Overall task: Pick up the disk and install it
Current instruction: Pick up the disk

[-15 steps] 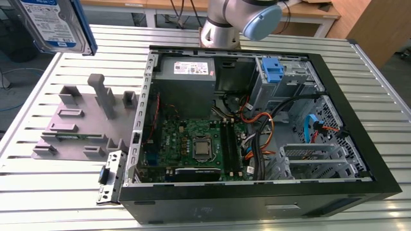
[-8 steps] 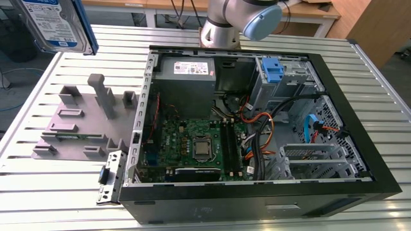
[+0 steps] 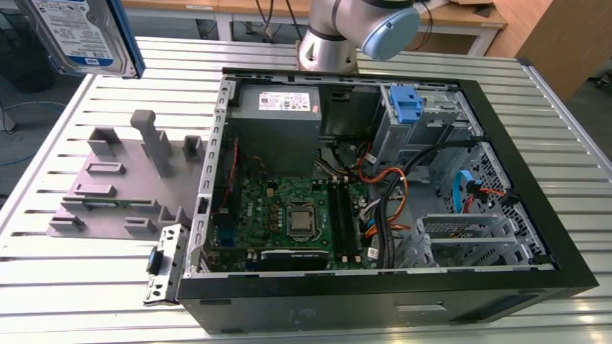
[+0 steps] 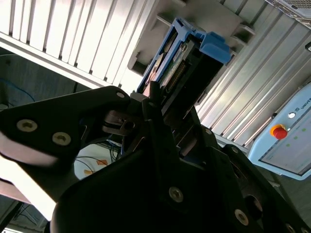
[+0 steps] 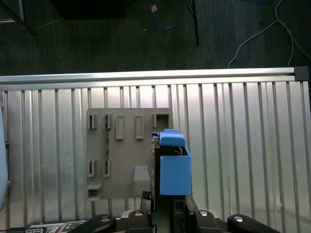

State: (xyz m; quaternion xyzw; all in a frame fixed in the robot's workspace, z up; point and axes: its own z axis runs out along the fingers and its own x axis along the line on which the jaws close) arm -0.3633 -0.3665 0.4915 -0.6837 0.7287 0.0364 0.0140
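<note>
**A:** How is the gripper seen to stand?

**B:** It is closed on the disk. In the second wrist view the black fingers are pressed against the disk's sides, and a blue side rail is carried at its far end.

**A:** Where is the disk placed?

**B:** It is held in the air, clear of the slatted table. In the first wrist view it is seen edge-on above the grey fixture plate, whose slots are laid out beneath. In the exterior view its label face is presented at the upper corner on the exterior view's left, well apart from the open computer case.

**A:** What else is given by the exterior view?

**B:** The motherboard, the grey power-supply box and a drive bay with a blue latch are shown inside the case. The arm's base is seen behind it. A pendant with a red button is caught in the second wrist view.
</note>
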